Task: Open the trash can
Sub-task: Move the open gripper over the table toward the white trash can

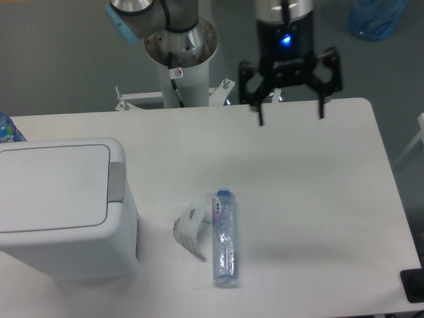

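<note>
From the fixed camera, my gripper (291, 118) hangs with its fingers spread wide, grasping nothing, far to the upper right of the trash can (63, 207). The trash can stands with its lid flat. Right of it lie a crumpled wrapper (190, 232) and a water bottle (224, 238), touching.

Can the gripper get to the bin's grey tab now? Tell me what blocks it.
Probably yes. The open gripper hangs over the table's far edge, and nothing stands between it and the tab on the bin; the bottle lies lower down.
</note>
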`<state>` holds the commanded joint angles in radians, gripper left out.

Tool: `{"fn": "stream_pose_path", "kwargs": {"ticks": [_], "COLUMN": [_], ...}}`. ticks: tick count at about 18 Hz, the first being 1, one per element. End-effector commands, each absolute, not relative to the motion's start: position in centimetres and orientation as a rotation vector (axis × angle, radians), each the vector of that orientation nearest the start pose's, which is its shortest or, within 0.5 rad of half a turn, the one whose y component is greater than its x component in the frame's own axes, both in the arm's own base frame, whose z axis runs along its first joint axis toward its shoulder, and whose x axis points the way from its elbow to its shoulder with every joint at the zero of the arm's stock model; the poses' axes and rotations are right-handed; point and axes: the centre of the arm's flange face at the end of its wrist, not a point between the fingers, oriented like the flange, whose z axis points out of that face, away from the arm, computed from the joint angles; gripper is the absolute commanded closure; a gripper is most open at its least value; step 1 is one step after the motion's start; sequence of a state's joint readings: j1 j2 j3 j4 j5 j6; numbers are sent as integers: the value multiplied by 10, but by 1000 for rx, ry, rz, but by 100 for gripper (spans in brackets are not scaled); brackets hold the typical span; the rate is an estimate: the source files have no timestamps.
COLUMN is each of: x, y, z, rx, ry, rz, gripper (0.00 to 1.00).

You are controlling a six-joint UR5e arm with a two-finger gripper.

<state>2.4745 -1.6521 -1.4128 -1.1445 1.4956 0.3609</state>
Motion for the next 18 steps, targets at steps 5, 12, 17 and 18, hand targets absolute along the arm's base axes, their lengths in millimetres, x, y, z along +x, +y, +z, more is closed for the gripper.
{"fn": "stream_pose_path", "kwargs": {"ticks": [5,12,17,18], "x": [-332,-321,-306,-304], "y": [483,495,505,507], "z": [580,582,573,573], "rx": [-2492,-2444,-2467,-2461], "ry": [-755,-828,-804,-820], "rz": [257,198,172,164], "gripper": [0,0,0,0]}}
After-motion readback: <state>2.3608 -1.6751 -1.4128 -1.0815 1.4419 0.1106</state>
